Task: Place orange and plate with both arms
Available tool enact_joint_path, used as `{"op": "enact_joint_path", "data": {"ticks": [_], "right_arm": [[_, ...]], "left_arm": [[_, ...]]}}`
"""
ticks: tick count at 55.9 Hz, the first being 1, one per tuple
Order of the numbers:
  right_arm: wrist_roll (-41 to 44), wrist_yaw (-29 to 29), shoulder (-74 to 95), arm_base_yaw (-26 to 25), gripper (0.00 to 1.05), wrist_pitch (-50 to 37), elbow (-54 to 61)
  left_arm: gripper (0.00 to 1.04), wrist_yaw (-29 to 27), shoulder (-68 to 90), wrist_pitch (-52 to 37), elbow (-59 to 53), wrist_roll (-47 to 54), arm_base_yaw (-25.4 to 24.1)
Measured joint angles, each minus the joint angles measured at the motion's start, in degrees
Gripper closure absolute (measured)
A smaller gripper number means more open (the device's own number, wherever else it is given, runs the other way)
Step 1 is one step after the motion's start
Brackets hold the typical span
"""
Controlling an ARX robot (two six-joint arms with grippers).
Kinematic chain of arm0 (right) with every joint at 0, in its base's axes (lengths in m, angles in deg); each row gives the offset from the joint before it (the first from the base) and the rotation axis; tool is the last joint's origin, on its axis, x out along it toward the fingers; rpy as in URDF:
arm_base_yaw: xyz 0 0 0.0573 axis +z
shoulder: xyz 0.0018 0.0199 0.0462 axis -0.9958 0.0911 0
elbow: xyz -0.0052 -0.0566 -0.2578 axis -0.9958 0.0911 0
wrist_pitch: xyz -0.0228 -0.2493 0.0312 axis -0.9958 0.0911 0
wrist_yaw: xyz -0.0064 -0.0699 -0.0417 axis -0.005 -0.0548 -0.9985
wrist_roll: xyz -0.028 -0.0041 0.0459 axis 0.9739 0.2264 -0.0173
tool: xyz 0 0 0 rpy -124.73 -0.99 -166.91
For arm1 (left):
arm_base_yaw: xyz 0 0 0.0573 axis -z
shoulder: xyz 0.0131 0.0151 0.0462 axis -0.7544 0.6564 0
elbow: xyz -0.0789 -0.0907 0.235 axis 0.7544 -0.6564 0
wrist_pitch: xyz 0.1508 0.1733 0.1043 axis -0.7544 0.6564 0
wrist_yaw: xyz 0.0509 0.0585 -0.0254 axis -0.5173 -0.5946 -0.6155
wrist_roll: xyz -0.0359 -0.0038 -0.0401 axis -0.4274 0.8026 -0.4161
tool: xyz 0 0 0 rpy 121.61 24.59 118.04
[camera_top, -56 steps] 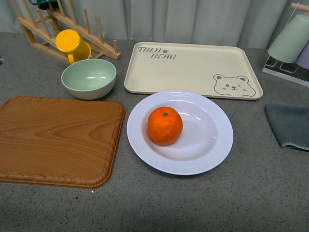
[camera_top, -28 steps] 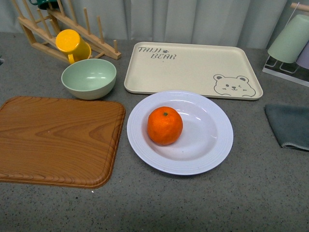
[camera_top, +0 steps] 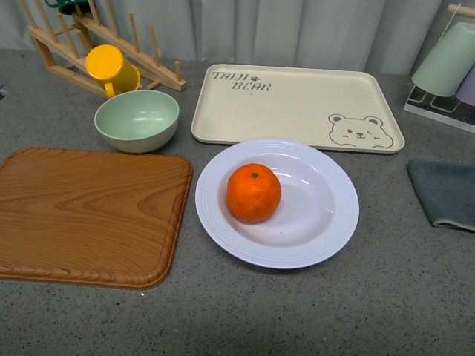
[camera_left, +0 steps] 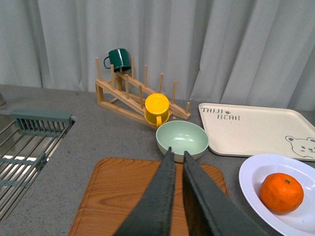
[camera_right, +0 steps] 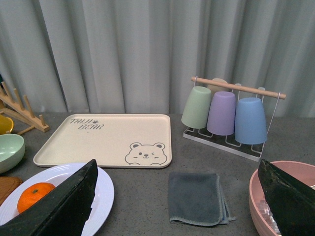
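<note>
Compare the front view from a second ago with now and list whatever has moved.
Nothing has visibly changed. The orange sits in the plate, left of its centre. The plate lies just in front of the bear tray, as before. The green bowl and the wooden board have kept their places. No arm shows in the front view.

Right pincer [camera_right: 176, 164]: dark jaws spread wide.
Plate [camera_right: 59, 174]: white, on grey desk [camera_right: 142, 196], partly hidden by one jaw.
Orange [camera_right: 35, 195]: lying in the plate.
Tray [camera_right: 106, 139]: cream, bear print, near the plate's rim.
Cloth [camera_right: 197, 197]: grey, folded, flat on the desk.
Rack [camera_right: 236, 88]: three upturned cups, green [camera_right: 196, 107], purple [camera_right: 221, 113], blue [camera_right: 250, 120].
Pink bowl [camera_right: 256, 196] and mint bowl [camera_right: 9, 150]: at opposite edges.
Curtain [camera_right: 123, 49]: grey, as backdrop.
</note>
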Motion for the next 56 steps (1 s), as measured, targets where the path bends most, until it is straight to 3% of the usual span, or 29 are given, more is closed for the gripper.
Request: {"op": "enact_joint_path", "data": {"ticks": [6, 9, 13, 20, 26, 42, 56], "right_arm": [[0.2, -0.4, 0.1, 0.1, 0.09, 0.2, 0.0], [4.0, -6.9, 4.3, 1.6, 0.09, 3.5, -1.7], [6.6, -8.0, 12.0, 1.7, 0.09, -1.9, -1.8], [6.7, -4.4, 28.4, 0.1, 0.09, -16.4, -3.5], [0.0, 5.1, 50.7, -4.3, 0.09, -26.6, -9.8], [-21.4, 29.6, 91.6, -10.8, 0.09, -31.4, -22.8], [-38.0, 46.9, 111.4, -8.5, 0.09, -33.1, -32.0]], "left_arm": [[0.74, 0.0, 0.0, 0.0, 0.0, 0.0, 0.0], [0.62, 0.0, 0.0, 0.1, 0.0, 0.0, 0.0], [0.49, 0.0, -0.1, 0.1, 0.0, 0.0, 0.0], [0.28, 0.0, -0.1, 0.1, 0.0, 0.0, 0.0], [0.05, 0.0, -0.1, 0.1, 0.0, 0.1, 0.0], [0.06, 0.0, -0.1, 0.1, 0.0, 0.2, 0.0], [0.06, 0.0, -0.1, 0.1, 0.0, 0.1, 0.0]]}}
